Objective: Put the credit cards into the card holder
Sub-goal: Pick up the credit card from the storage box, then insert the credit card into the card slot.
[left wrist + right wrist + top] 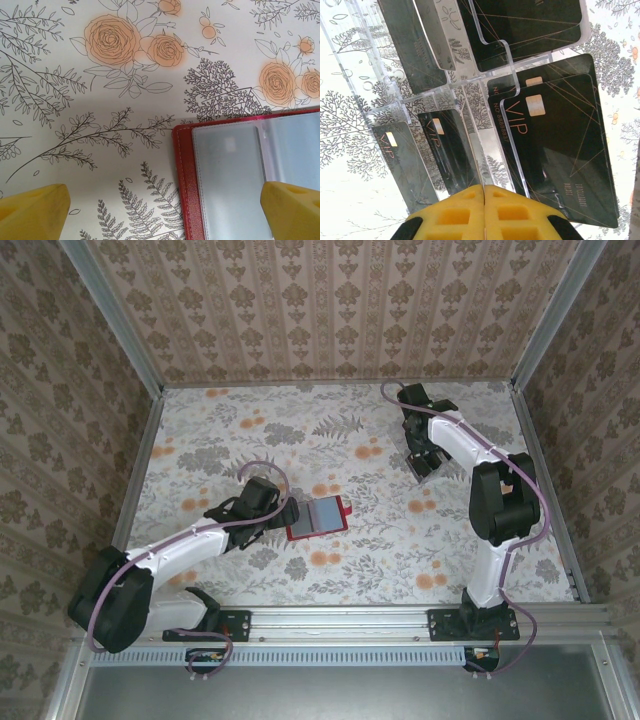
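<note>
The card holder lies open in the middle of the table, red with greyish pockets. My left gripper hovers at its left edge, open, with the yellow fingers wide apart and nothing between them. Several dark credit cards marked VIP stand in a clear plastic tray at the back right. My right gripper reaches down into that tray. Its yellow jaws are pressed together on a thin clear wall of the tray.
Patterned walls close in the table on the left, back and right. A metal rail runs along the near edge by the arm bases. Bare floral tabletop lies between the card holder and the tray.
</note>
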